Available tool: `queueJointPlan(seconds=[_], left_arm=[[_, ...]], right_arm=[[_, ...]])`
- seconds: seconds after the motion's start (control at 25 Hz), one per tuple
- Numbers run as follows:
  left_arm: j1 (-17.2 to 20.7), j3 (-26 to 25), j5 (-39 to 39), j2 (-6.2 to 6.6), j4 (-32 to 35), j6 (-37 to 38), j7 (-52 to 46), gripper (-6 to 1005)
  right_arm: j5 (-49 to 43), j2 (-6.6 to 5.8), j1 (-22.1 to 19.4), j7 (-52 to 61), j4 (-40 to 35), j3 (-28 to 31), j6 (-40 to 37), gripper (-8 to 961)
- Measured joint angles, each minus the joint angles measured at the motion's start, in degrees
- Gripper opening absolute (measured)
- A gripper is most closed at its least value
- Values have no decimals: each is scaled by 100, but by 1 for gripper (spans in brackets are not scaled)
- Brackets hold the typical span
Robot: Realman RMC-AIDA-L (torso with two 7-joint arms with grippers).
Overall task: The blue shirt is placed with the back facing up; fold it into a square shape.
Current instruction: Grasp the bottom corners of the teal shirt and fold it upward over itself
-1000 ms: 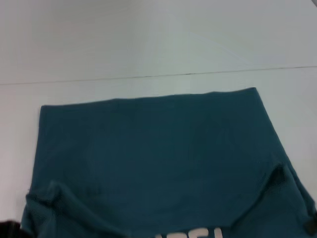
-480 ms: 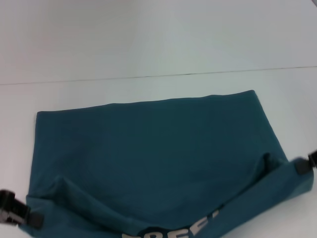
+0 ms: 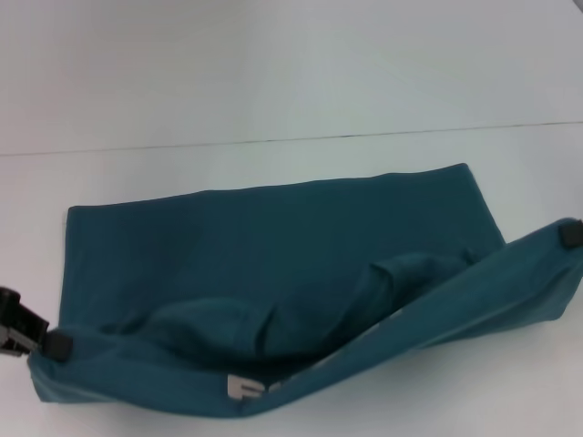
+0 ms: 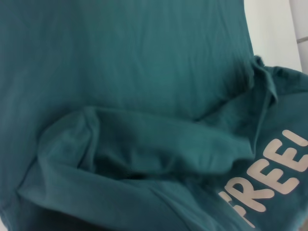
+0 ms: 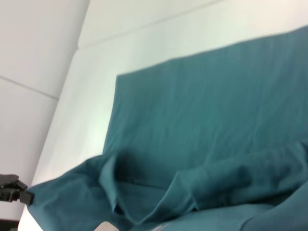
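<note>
Both grippers [image 3: 41,341] [image 3: 571,234] at blue shirt [image 3: 273,246] edge

The left claw [image 3: 50,346] sits low at the near left, its dark fingers [image 3: 56,345] pinched shut on a corner of the blue shirt [image 3: 273,246], while the right claw [image 3: 571,234] is raised at the far right edge, likewise clamped on the shirt's other corner.

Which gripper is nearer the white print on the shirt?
Left. The left gripper holds the blue shirt at its near left corner, closer to the white print; the right gripper holds the near right corner.
</note>
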Motion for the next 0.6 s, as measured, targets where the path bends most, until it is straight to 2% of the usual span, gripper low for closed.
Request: queueJointPlan(seconds=[0.4, 0.6], left_arm=[[-105, -122, 68, 32, 41, -77, -141, 27], [-172, -267, 70, 73, -2, -454, -260, 27]], right_arm=[[22, -32, -10, 27, 0, 82, 121, 57], [29, -15, -10, 190, 46, 207, 767, 57]])
